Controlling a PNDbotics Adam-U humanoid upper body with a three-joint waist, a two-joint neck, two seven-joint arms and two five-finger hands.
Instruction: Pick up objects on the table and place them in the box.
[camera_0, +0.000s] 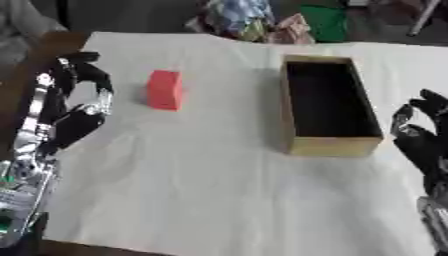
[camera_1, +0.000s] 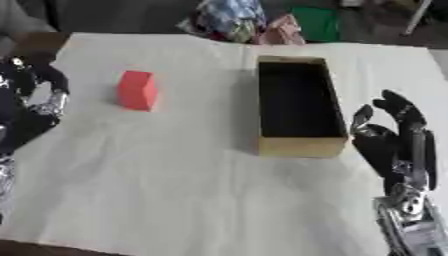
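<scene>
A red block (camera_0: 164, 89) stands upright on the white cloth, left of centre. To its right lies a long open cardboard box (camera_0: 329, 104) with a dark inside that looks empty. My left hand (camera_0: 77, 107) hovers at the table's left edge, a short gap left of the block, fingers curved but holding nothing. My right hand (camera_1: 394, 135) hovers open beside the box's near right corner, fingers pointing forward.
The white cloth (camera_0: 219, 190) covers the table, with a wide bare stretch in front. Coloured bags and a green item (camera_0: 322, 22) are piled beyond the far edge. The dark table edge shows at the left.
</scene>
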